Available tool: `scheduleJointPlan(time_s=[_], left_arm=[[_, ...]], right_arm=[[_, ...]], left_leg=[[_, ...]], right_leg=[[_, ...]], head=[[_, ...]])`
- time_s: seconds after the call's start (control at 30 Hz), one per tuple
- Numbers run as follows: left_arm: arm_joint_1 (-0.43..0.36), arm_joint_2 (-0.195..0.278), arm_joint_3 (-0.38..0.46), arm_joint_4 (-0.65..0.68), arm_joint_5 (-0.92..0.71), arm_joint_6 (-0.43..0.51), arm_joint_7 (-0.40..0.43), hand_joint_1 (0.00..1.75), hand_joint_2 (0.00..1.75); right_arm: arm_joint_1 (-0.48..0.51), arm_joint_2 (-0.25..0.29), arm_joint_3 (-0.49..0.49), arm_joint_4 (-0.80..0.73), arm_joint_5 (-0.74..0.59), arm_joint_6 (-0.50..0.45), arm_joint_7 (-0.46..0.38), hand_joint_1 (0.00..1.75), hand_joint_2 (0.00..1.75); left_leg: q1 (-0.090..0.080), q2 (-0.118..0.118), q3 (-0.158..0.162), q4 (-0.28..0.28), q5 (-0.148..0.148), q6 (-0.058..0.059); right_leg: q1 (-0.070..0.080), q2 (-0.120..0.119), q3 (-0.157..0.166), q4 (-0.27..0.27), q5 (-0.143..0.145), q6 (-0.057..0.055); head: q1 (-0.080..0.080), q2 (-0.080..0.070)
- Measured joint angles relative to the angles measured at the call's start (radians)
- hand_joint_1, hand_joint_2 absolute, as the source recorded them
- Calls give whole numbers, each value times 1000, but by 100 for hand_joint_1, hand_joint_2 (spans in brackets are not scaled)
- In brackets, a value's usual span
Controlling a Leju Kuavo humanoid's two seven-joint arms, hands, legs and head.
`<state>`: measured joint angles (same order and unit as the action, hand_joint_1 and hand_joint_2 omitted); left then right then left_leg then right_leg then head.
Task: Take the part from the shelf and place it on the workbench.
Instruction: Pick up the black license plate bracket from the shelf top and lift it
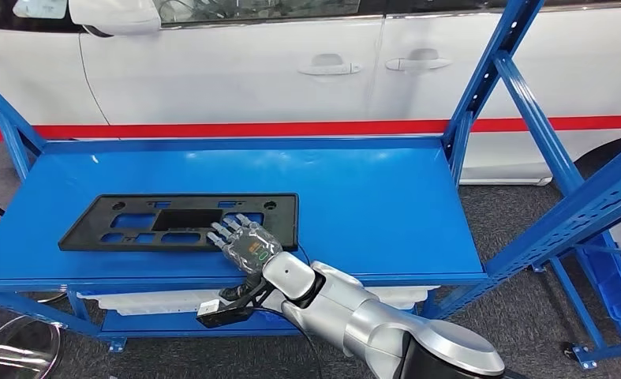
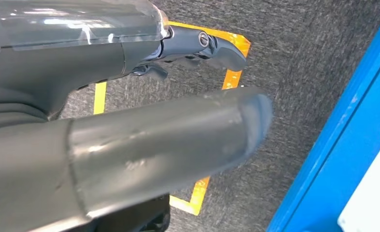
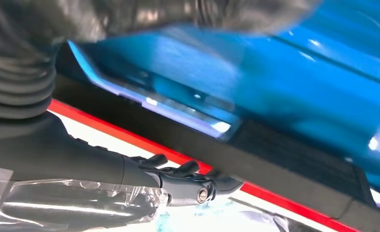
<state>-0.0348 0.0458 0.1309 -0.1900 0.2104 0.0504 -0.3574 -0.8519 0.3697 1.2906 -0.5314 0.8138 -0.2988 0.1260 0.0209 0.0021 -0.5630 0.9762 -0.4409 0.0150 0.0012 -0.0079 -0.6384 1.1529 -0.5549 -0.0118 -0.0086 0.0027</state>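
On the left half of the blue shelf point(image 1: 386, 197), near its front edge, we see the part point(image 1: 133, 222): a flat black plate with cut-outs, lying flat. Our right robot hand point(image 1: 248, 243) hovers at the part's front right corner, fingers spread above its surface, holding nothing. Our left robot hand point(image 2: 130, 145) hangs over grey carpet with fingers extended and nothing in it. We judge we are in the reach-and-grasp step; next the fingers must hook the part's front edge and close on it before lifting it clear. Behind the shelf stands a white car point(image 1: 307, 63).
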Motion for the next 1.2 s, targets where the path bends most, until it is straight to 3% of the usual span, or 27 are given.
scheduleJointPlan(time_s=[0.07,0.13,0.33,0.4,0.47,0.5,0.53,0.57,0.63,0.67,0.7,0.73,0.77,0.83,0.87,1.0,1.07,1.13,1.17,1.2], left_arm=[[0,0,2,0,-1,0,0,0,0],[1,0,4,0,-1,0,0,0,0],[1,0,6,0,-1,0,0,0,0],[2,0,8,0,-1,1,0,0,0],[1,0,12,0,-2,2,-1,0,0],[0,-1,14,0,-2,2,-3,0,0],[-1,-1,17,0,-4,2,-4,0,0],[-2,-1,20,0,-5,2,-6,0,0],[-1,-1,22,0,-9,2,-6,0,0],[0,-1,24,0,-10,2,-6,0,0],[2,-1,24,0,-10,2,-6,0,0],[2,0,25,0,-11,2,-6,0,0],[2,0,25,0,-11,2,-6,0,0],[0,1,27,0,-11,2,-6,0,0],[-1,1,28,0,-11,2,-7,0,0],[0,1,33,0,-12,2,-7,0,0],[-1,1,33,0,-14,3,-7,0,0],[-2,1,34,0,-17,3,-7,0,0],[-2,1,34,0,-18,3,-6,0,0],[-2,1,34,0,-20,3,-5,0,0]], right_arm=[[0,-3,-6,-7,-71,-33,-23,0,175],[-1,-5,-11,-14,-115,-59,-39,0,175],[-2,-5,-14,-18,-128,-69,-43,0,175],[-8,-6,-20,-34,-155,-96,-52,0,175],[-24,-5,-30,-91,-201,-142,-72,0,175],[-32,-3,-34,-130,-217,-156,-77,0,175],[-38,-2,-36,-166,-227,-166,-81,0,175],[-41,0,-36,-190,-227,-168,-79,0,175],[-42,1,-34,-201,-220,-168,-72,0,175],[-41,0,-33,-201,-217,-168,-69,0,175],[-41,0,-32,-201,-215,-168,-67,0,175],[-42,0,-31,-201,-213,-168,-65,0,175],[-43,0,-31,-201,-213,-168,-65,0,175],[-46,1,-31,-201,-213,-169,-65,0,175],[-47,1,-30,-201,-213,-169,-65,0,175],[-51,0,-29,-201,-212,-169,-60,0,175],[-55,-1,-29,-200,-210,-170,-56,0,175],[-56,-4,-28,-197,-210,-160,-56,0,175],[-54,-6,-26,-194,-210,-149,-56,0,175],[-51,-8,-24,-192,-210,-134,-57,0,175]], left_leg=[[-1,-2,-1,2,-1,3],[-1,-3,-2,4,-2,4],[-1,-3,-2,5,-2,4],[0,-6,-1,8,-5,2],[1,-12,-4,19,-14,-10],[2,-12,-13,40,-30,-23],[3,-11,-30,78,-55,-36],[4,-10,-58,136,-87,-47],[5,-8,-122,272,-147,-56],[5,-7,-142,310,-153,-56],[5,-7,-143,307,-137,-55],[5,-7,-124,263,-104,-53],[4,-6,-92,192,-65,-49],[-1,-3,-33,69,-19,-40],[-4,-2,-20,39,-14,-35],[-4,-4,-15,20,-9,-15],[0,-3,-11,12,-4,-3],[-1,-3,-12,12,-4,2],[-1,-4,-12,13,-4,3],[-2,-5,-12,13,-4,3]], right_leg=[[-4,4,-65,126,-49,4],[-6,5,-96,182,-62,7],[-7,4,-99,185,-58,7],[-10,4,-83,145,-22,8],[-12,10,-22,5,50,2],[-13,12,5,-58,75,-9],[-13,13,26,-105,90,-20],[-12,12,28,-112,90,-30],[-12,8,30,-116,91,-38],[-10,7,30,-116,91,-39],[-9,7,31,-115,90,-40],[-9,7,32,-115,89,-39],[-8,7,34,-114,88,-38],[-4,7,35,-113,86,-33],[-2,7,34,-113,86,-29],[-3,7,29,-102,76,-9],[-4,8,-6,-22,25,-1],[-6,8,-69,109,-34,2],[-6,8,-91,153,-45,3],[-7,8,-95,159,-35,3]], head=[[0,0],[0,0],[0,0],[0,0],[0,0],[0,0],[0,0],[0,0],[0,0],[0,0],[-1,0],[-1,0],[-1,0],[0,0],[0,0],[0,0],[0,0],[0,0],[0,0],[0,0]])
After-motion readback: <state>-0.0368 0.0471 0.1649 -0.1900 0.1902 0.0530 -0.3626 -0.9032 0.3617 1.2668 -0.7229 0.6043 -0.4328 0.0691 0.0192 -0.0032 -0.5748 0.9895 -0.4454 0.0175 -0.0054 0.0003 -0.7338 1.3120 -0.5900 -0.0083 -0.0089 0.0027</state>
